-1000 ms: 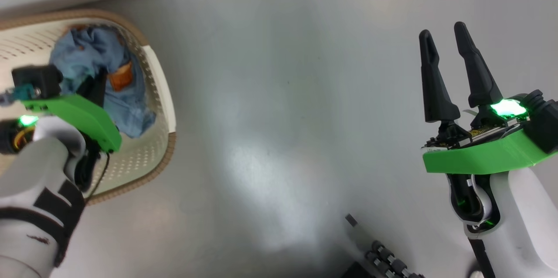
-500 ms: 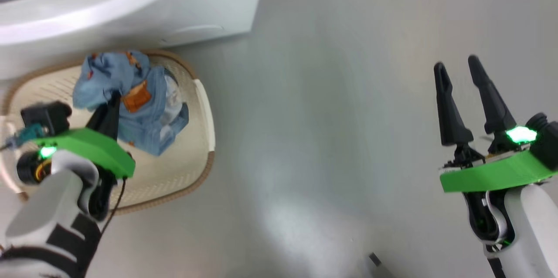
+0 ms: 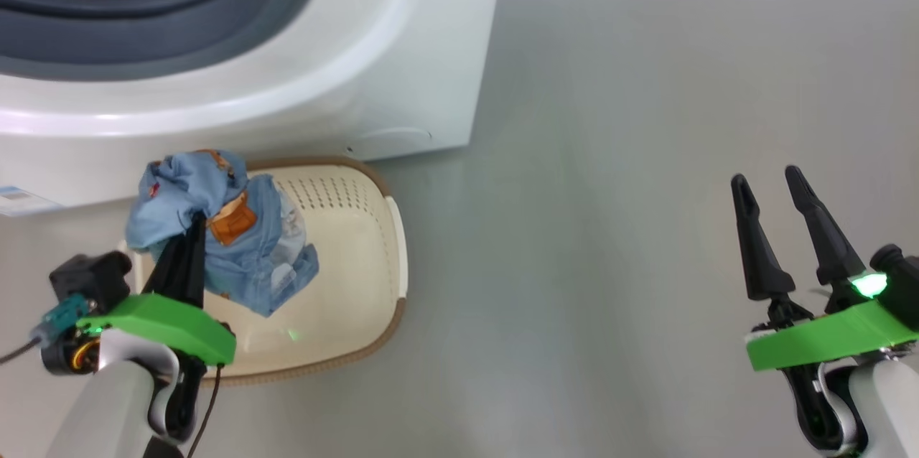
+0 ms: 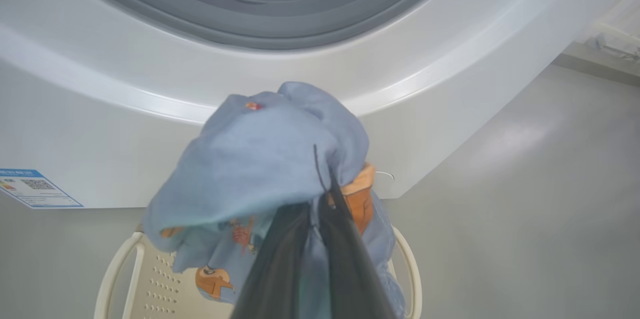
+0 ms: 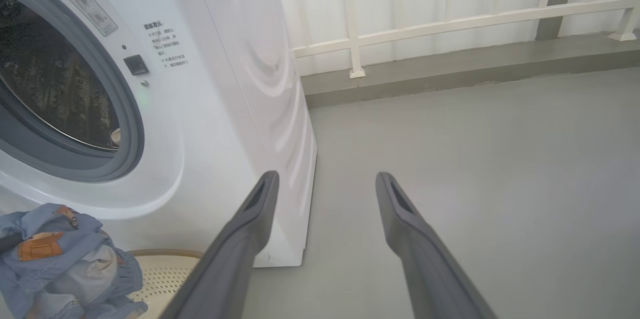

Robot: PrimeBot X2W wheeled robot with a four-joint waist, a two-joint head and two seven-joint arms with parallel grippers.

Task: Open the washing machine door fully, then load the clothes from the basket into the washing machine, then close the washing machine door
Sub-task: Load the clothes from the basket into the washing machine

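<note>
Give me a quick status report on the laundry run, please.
Left gripper: jaws shut on clothes, over basket. Right gripper: jaws open, idle. Washing machine opening unobstructed.

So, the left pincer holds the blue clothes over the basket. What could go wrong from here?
The left pincer grips the clothes by one fold; the hanging bundle might slip back into the basket. Its loose tail may snag on the grey seal of the washing machine.
</note>
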